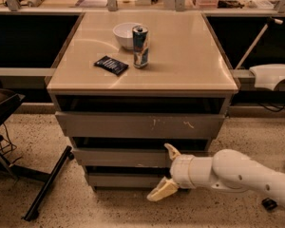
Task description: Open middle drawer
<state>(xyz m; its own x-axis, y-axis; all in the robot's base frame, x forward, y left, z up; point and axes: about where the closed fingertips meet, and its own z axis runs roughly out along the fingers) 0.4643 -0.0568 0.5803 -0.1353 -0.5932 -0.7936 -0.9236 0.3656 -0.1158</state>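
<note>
The middle drawer is the mid-sized plain grey front in a stack of three under a tan table top. It looks pushed in. My gripper is at the lower right of the cabinet, on a white arm coming from the right. It is open, with its upper fingertip at the middle drawer's top edge and its lower one just below the bottom drawer. It holds nothing.
The widest top drawer has white scratch marks. A white bowl, a can and a dark packet sit on the table top. A black stand leg lies on the floor at the left. A white object is at the right.
</note>
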